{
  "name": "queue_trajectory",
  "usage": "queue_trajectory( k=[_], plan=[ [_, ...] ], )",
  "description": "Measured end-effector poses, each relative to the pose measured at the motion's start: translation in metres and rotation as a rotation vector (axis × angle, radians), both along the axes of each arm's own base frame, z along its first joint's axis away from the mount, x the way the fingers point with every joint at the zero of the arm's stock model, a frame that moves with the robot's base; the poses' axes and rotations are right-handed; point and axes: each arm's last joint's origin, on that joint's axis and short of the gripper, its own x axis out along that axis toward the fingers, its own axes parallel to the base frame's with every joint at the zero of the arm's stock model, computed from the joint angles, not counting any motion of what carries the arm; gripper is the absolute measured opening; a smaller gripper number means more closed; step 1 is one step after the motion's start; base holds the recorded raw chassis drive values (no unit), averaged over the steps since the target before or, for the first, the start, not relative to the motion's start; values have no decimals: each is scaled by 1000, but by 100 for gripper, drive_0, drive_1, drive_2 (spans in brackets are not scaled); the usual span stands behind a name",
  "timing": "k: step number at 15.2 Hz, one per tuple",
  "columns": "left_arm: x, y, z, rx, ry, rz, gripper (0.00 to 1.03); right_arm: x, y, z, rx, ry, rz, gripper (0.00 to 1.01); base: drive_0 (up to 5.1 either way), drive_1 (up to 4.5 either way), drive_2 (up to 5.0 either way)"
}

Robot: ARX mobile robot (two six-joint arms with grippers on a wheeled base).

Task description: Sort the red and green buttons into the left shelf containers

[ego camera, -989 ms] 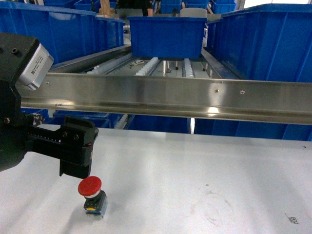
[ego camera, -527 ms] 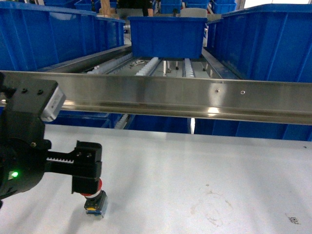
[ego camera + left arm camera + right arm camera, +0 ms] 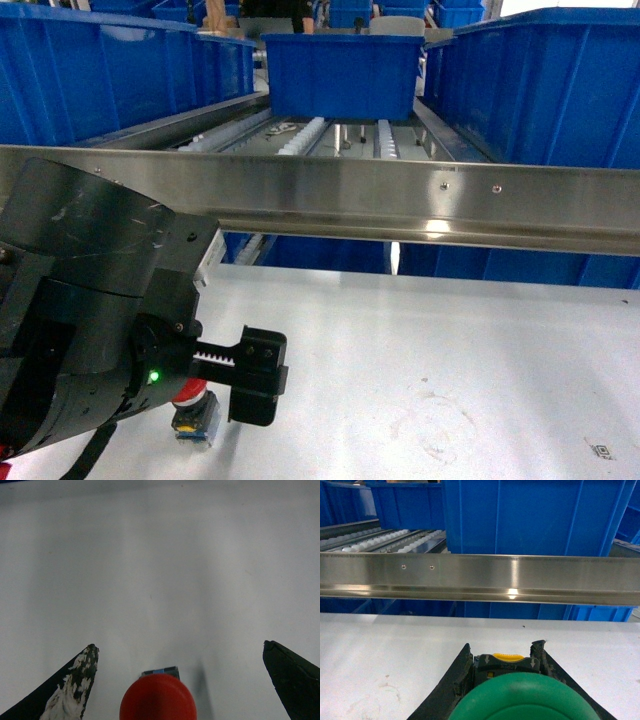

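Observation:
The red button [image 3: 157,698] stands upright on the white table [image 3: 160,555]. Its cap sits at the bottom edge of the left wrist view, between the two fingers of my left gripper [image 3: 179,645], which is open and touches nothing. In the head view the left arm covers most of the red button [image 3: 194,412]; only its body and a sliver of red show. My right gripper [image 3: 502,649] is shut on the green button [image 3: 522,697], pinching its black and yellow body. The right gripper is outside the head view. The left shelf containers [image 3: 110,70] are deep blue bins at the upper left.
A steel rail [image 3: 420,200] crosses the front of the shelf above the table's far edge. Behind it run roller tracks [image 3: 310,135] with a blue bin [image 3: 340,75] in the middle and another [image 3: 540,85] at the right. More blue bins stand under the rail.
My left arm has dropped and swung to the right, bringing its open fingers down around the red button, whose cap is now mostly covered in the head view.

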Motion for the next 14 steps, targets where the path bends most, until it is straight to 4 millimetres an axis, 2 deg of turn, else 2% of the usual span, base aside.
queue_trajectory(
  k=[4,7,12,13,14],
  plan=[
    [7,-5,-12,-19,31,18,98,0,0,0,0,0,0,29,0,0,0],
    [9,-2,-22,-16,57,54,98,0,0,0,0,0,0,29,0,0,0],
    [12,5,-26,-71,67,75,98,0,0,0,0,0,0,29,0,0,0],
    [14,5,-41,-105,108,39,98,0,0,0,0,0,0,29,0,0,0],
    [16,7,-43,-114,96,40,98,0,0,0,0,0,0,29,0,0,0]
  ],
)
